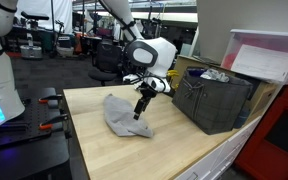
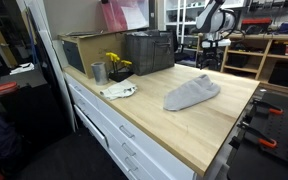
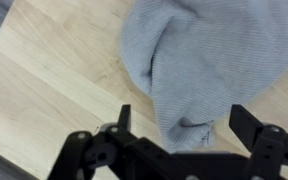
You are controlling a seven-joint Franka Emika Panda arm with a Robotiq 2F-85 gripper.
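Cloth (image 1: 119, 112) lies in a gray crumpled heap near the middle of the wooden counter (image 1: 94, 145), well apart from the dark crate (image 1: 214, 100) at the back. We think the cloth (image 3: 214, 60) is light, soft and floppy, so it would sag and slide when lifted. It will not break. The best spot to take hold looks like the narrow bunched end, where the folds are thick. The arm (image 1: 124, 25) comes down from above, and its wrist points at the counter with a small tilt. The end effector (image 3: 184, 120) hangs just over that narrow end with its two fingers (image 3: 124, 115) spread wide, one on each side. It holds nothing.
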